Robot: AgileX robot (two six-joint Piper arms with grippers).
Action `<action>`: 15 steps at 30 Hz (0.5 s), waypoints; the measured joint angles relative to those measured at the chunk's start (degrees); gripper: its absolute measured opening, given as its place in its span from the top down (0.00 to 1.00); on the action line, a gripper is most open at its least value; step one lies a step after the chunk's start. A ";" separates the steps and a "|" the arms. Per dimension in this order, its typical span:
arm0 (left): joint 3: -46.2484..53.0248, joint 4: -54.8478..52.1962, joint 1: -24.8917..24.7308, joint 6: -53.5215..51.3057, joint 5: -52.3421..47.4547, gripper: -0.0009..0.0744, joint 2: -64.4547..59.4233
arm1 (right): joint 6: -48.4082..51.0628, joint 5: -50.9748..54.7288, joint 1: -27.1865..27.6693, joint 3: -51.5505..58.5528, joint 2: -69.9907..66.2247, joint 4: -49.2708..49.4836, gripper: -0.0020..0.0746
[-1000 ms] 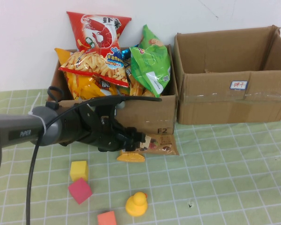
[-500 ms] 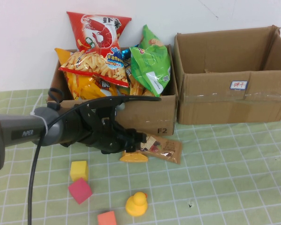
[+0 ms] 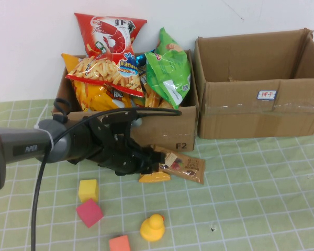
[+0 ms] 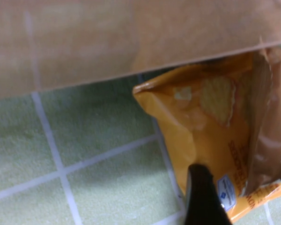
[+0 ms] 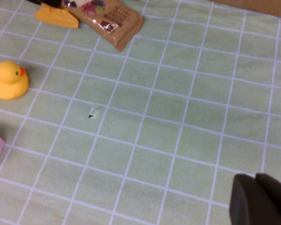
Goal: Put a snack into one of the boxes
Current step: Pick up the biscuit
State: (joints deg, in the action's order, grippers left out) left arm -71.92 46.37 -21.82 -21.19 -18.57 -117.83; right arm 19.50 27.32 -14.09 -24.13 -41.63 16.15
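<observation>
High view: left brown cardboard box (image 3: 167, 128) overfilled with snack bags; right brown cardboard box (image 3: 261, 112) beside it, inside unclear; left gripper (image 3: 153, 166) in front of left box, on orange chip packet (image 3: 155, 177), grip uncertain. Left wrist view: packet against finger (image 4: 203, 197). Right wrist view: right gripper (image 5: 262, 201) closed, empty.

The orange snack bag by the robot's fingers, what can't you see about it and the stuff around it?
- Orange snack bag: high view, mostly hidden under the left gripper; whether it is gripped cannot be told.
- Same bag, left wrist view: cut off by the picture's edge, lettering blurred.
- Brown snack packet: print too small to read.
- Right gripper: only its shut tip shows at the right wrist view's edge; absent from the high view.
- Right box: front wall hides its floor.
</observation>
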 joint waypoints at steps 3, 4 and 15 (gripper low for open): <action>0.00 0.09 0.00 -0.52 -0.67 0.54 0.00 | 0.00 0.00 0.00 0.00 0.00 0.00 0.97; 0.00 0.09 0.00 -0.66 -0.68 0.54 0.00 | 0.00 0.00 0.00 0.00 0.00 0.00 0.97; 0.00 0.09 0.00 -0.75 2.59 0.54 4.85 | -0.11 0.10 0.00 0.00 0.00 0.00 0.97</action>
State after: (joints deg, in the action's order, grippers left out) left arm -71.92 46.47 -21.82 -21.94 -15.98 -112.98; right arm 19.39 27.42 -14.09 -24.13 -41.63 16.15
